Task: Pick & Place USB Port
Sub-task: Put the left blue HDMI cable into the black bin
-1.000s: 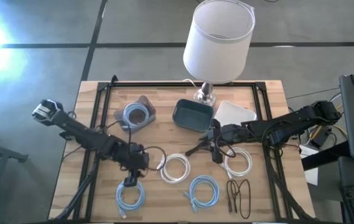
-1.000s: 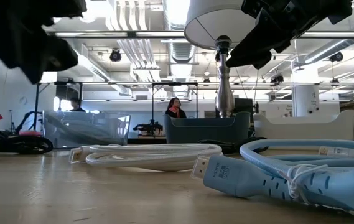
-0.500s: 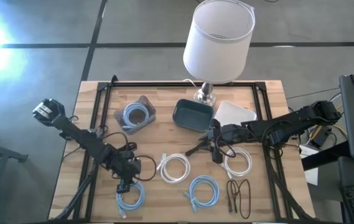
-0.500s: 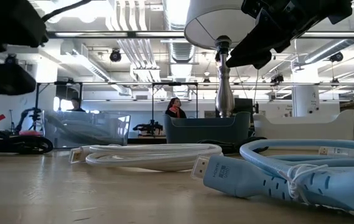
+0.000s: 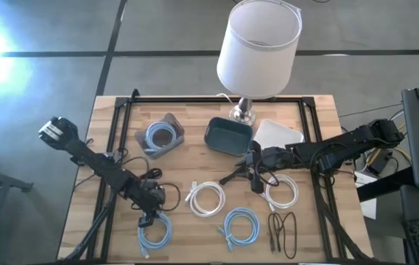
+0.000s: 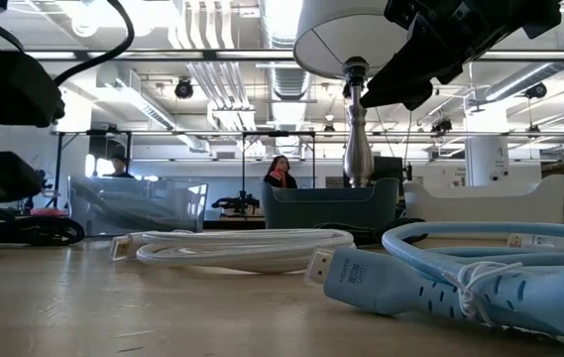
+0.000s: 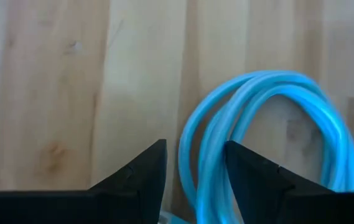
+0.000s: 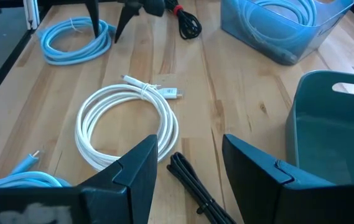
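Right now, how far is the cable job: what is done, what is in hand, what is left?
Done: one blue cable lies coiled in the clear bin. In hand: the left gripper, open, is over the light blue cable at the table's front. Left: six more cables lie loose; the right gripper waits open mid-table.

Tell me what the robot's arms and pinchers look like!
Both arms are dark, nearly black, made of jointed segments with thin black cables looping alongside. The left arm has a pale grey part at its outer end. Each gripper, like the left gripper and right gripper, has two flat, pointed black fingers.
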Motion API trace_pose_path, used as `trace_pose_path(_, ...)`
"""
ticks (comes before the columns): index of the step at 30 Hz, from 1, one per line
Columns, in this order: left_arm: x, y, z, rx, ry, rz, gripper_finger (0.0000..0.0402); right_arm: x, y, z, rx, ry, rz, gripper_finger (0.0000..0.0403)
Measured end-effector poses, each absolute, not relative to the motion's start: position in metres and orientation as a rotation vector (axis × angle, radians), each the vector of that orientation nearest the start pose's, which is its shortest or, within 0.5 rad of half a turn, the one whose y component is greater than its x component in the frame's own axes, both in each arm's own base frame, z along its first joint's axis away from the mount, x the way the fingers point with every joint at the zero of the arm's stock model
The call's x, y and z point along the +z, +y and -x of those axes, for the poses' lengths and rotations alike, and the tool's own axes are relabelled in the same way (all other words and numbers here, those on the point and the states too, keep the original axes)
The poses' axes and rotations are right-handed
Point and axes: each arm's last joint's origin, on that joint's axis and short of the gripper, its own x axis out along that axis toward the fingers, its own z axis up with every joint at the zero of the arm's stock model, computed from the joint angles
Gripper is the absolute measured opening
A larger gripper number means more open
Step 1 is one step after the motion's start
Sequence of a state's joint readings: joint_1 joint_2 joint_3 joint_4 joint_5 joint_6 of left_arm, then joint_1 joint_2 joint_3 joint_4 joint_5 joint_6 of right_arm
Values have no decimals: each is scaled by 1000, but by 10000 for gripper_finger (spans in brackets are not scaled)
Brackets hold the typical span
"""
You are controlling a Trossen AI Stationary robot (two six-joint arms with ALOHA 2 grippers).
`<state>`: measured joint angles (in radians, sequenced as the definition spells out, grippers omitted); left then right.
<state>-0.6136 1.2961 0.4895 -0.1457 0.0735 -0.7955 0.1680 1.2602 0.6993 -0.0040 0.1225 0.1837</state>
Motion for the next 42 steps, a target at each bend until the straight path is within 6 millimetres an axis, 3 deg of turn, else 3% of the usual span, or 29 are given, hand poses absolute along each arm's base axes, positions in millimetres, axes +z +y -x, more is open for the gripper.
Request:
trace_pose_path(7, 134, -125, -172, -266, 1093, 462, 155, 223, 40, -257, -7, 563, -97, 176)
trace_pose_path(15, 135, -124, -172, -306, 1077, 393, 26, 221, 40, -256, -8, 569, -95, 176)
trace_pose_path(20, 144, -126, -180, -272, 1019, 349, 23, 218, 40, -255, -9, 580, -91, 176)
trace_pose_path(27, 174, -131, -200, -242, 887, 220, 21, 216, 39, -254, -10, 585, -90, 176)
trace_pose_path(42, 268, -102, -217, 218, 931, -211, 21, 216, 39, -254, -10, 585, -92, 176)
